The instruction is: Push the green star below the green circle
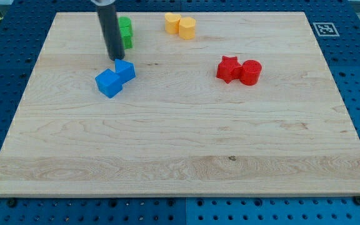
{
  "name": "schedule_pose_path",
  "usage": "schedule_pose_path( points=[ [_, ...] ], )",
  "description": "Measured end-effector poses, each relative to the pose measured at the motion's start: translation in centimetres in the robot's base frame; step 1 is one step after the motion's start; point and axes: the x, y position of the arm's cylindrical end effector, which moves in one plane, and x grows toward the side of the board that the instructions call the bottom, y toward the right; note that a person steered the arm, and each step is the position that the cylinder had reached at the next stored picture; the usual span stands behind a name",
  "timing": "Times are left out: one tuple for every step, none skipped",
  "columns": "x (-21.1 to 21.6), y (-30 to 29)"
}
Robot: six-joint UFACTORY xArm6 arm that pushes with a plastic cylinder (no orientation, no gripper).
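Observation:
Two green blocks sit close together near the view's top left, partly hidden behind my rod. The upper one (125, 25) and the lower one (127, 40) show only their right parts, so I cannot tell which is the star and which the circle. My tip (115, 59) rests on the board just below and left of the green blocks. It is right above the two blue blocks, nearly touching the upper blue one (125, 69).
A blue cube (109, 83) lies against the other blue block. Two yellow blocks (180, 25) sit at the view's top centre. A red star (229, 68) touches a red cylinder (251, 72) at the right. The wooden board (180, 156) lies on a blue pegboard.

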Motion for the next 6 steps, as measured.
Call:
schedule_pose_path(
  points=[
    [-1.4,-1.9],
    [-3.5,-1.9],
    [-3.6,-1.9],
    [-5.0,-1.6],
    [-7.2,-0.4],
    [-7.6,0.9]
  ],
)
